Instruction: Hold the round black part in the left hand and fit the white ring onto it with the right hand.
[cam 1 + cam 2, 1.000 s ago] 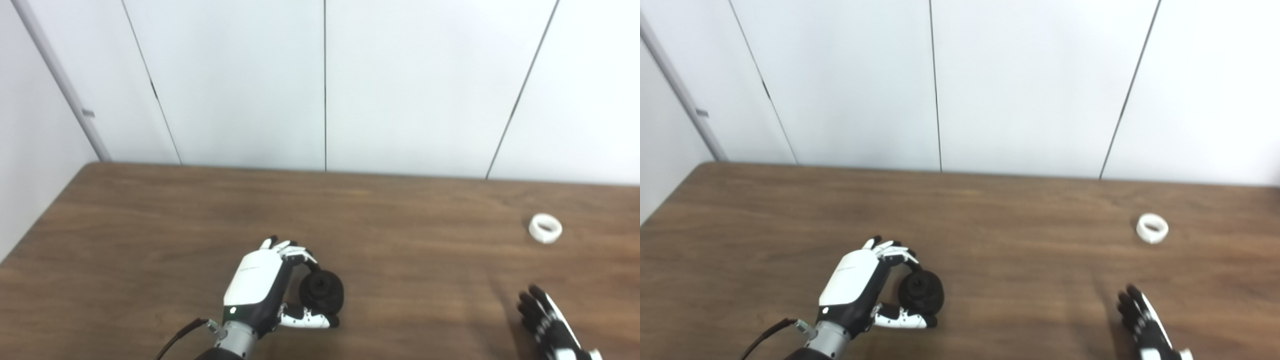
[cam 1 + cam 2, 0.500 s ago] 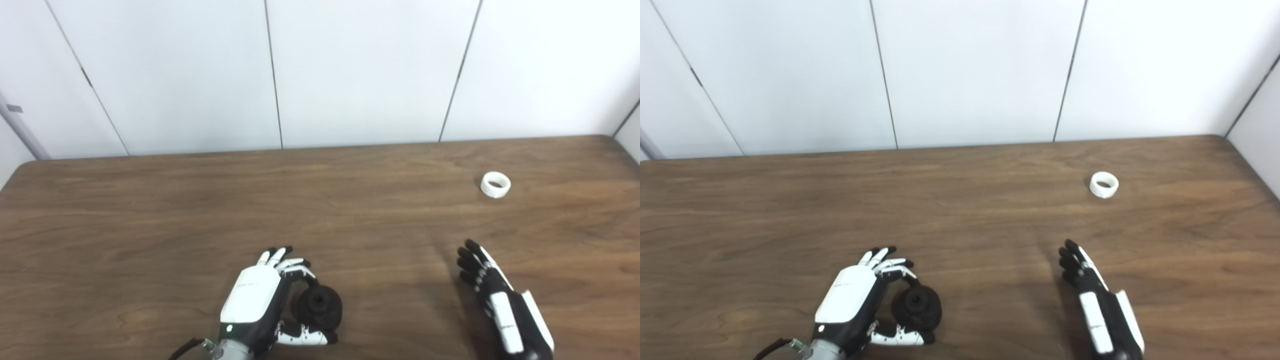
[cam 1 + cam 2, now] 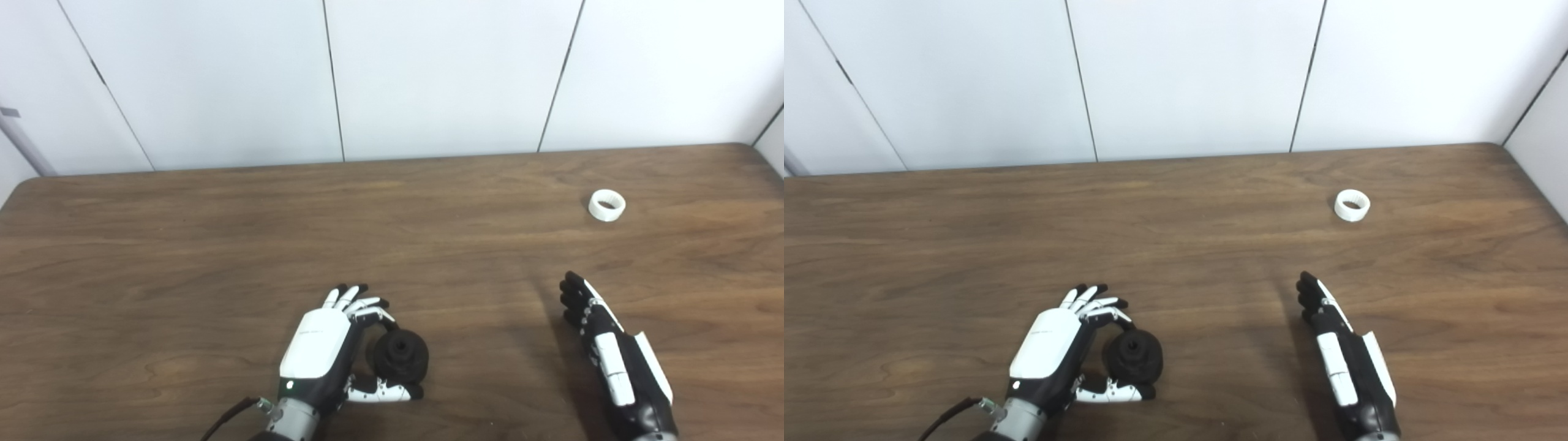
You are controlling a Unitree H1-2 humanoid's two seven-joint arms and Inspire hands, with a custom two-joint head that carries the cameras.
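Your left hand (image 3: 324, 349) sits at the near centre of the table (image 3: 184, 245), fingers and thumb curled around the round black part (image 3: 401, 355). It looks cradled against the tabletop, though from this angle you can't be sure the grip is firm or merely resting around it. Your right hand (image 3: 612, 355) is flat and edge-on at the near right, fingers straight and together, holding nothing. The white ring (image 3: 607, 204) lies well apart from it, far right, open side up.

The step in hand is the reach for the ring. Send the right hand far and slightly right, and spread the fingers before you arrive, not over the ring. Come down from above so thumb and fingers can straddle the rim on 2 opposite sides. A ring this light will likely skid if a fingertip nudges it first, so close both sides together. Keep the left hand quiet meanwhile, with the black part's hub facing up.
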